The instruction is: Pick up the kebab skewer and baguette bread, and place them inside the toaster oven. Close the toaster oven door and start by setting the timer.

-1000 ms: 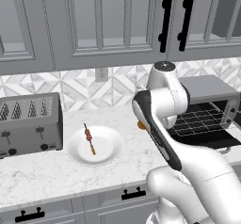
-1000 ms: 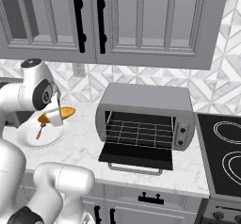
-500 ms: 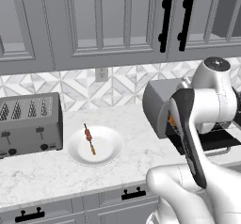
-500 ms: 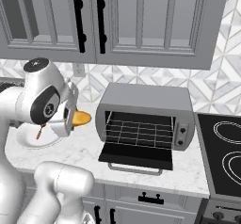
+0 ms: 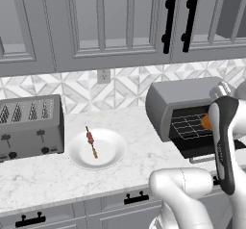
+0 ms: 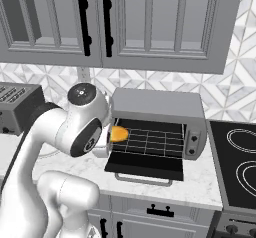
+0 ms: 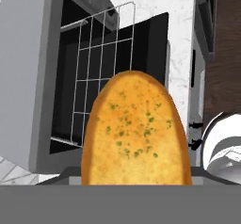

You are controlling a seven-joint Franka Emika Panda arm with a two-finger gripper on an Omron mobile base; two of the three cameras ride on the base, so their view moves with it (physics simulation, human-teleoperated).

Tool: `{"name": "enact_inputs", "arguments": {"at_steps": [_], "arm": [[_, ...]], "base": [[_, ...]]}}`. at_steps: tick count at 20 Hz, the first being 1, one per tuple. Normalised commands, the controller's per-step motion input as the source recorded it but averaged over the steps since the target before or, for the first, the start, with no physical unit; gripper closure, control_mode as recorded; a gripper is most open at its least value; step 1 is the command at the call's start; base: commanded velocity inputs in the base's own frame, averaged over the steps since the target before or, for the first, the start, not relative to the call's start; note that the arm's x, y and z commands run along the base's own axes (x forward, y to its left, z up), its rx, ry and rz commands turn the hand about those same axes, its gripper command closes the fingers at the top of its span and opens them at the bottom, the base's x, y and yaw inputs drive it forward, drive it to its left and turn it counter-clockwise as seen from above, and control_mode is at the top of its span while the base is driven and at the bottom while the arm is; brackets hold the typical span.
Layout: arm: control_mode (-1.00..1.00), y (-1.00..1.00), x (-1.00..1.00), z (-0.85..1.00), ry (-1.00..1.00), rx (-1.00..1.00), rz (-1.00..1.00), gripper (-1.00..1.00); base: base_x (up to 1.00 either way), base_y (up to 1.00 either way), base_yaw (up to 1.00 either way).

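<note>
The baguette bread [image 7: 136, 129] sits at the mouth of the toaster oven [image 6: 159, 127], carried there by the gripper [image 6: 113, 136]. In the hand view the golden, herb-flecked crust rises straight up from the bottom edge and covers the fingertips, so the pads themselves are hidden; the jaws appear to be pinching the bread across its width, held apart by it rather than pressed together. In the right base view the orange piece [image 6: 119, 133] shows just beyond the arm's round wrist, at the left end of the oven opening and level with the wire rack [image 6: 150, 139]. In the left base view only a sliver of it [image 5: 206, 122] peeks out from behind the white forearm, in front of the rack.

The toaster oven door [image 6: 145, 165] is folded down flat, its thin bar handle toward the front edge of the tabletop [image 5: 57, 175]. The knob panel [image 6: 195, 139] sits on the oven's right side in the right base view.

The kebab skewer [image 5: 91, 142] lies on the white plate [image 5: 111, 152], left of the oven and well apart from it, its 2 or so reddish chunks near the far end of the stick. The plate rests on the marble tabletop between the oven and the slotted grey toaster [image 5: 30, 127]. A cooktop [image 6: 239, 162] lies just right of the oven.
</note>
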Motion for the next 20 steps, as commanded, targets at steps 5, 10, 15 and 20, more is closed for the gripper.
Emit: {"name": "enact_inputs", "arguments": {"at_steps": [5, 10, 15, 20], "arm": [[-1.00, -0.24, 0.15, -0.22, -0.04, 0.09, 0.08, 1.00], [-1.00, -0.03, 0.20, -0.20, 0.00, 0.04, 0.00, 1.00], [-1.00, -0.18, 0.37, -0.23, -0.01, 0.05, -0.01, 1.00], [-1.00, -0.24, 0.48, -0.21, 0.00, 0.03, -0.02, 1.00]], "base": [[0.00, 0.00, 0.00], [0.00, 0.00, 0.00], [0.00, 0.00, 0.00], [0.00, 0.00, 0.00]]}}
